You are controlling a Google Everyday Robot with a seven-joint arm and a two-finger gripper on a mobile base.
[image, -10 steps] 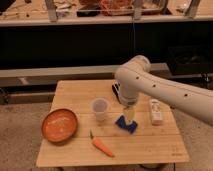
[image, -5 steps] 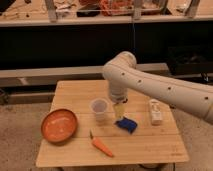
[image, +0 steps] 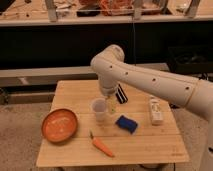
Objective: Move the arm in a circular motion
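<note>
Arm (image: 150, 82) stretches over the table (image: 150, 145), my gripper (image: 111, 104) well above the rim of white cup (image: 99, 109), grip state I cannot tell; circling lower could topple the cup.

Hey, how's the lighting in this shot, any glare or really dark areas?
Camera view: warm, even light on the wooden table, so the orange bowl and carrot read clearly. A soft sheen runs along the top of the arm, with no harsh glare. The gripper hangs just right of the white cup, dimmed by the arm's shade. The space behind the table is in deep shadow.
</note>
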